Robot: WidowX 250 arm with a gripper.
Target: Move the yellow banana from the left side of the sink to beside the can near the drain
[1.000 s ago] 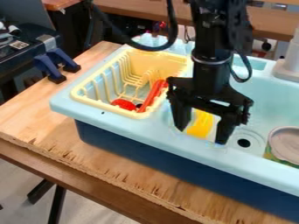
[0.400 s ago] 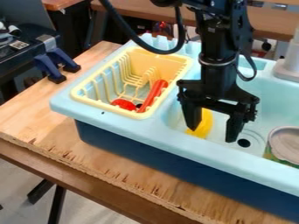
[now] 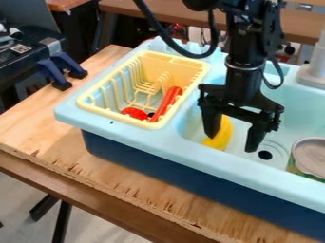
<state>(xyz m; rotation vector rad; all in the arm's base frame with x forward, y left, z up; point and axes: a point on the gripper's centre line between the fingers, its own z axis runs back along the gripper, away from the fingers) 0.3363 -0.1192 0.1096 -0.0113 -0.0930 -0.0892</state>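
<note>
1. Where the arm is seen, at the upper right of the frame, the gripper is hung down over the basin of a light blue toy sink.
2. Claw state: spread, with a wide gap between the two fingers; nothing is seen to be pinched.
3. A yellow object is noted in the sink, right of centre in the frame, partly hidden by the finger on the frame's left. Whether the two are touching cannot be told.
4. The drain hole is located just beside the finger on the frame's right.
5. A can with a greyish top is placed at the right edge.
6. A pale yellow dish rack is set at the sink's end, left of the gripper; a red stick-like piece and a red rounded piece are held in it.
7. The sink is supported by a wooden tabletop; blue clamps are seen at upper left.
</note>
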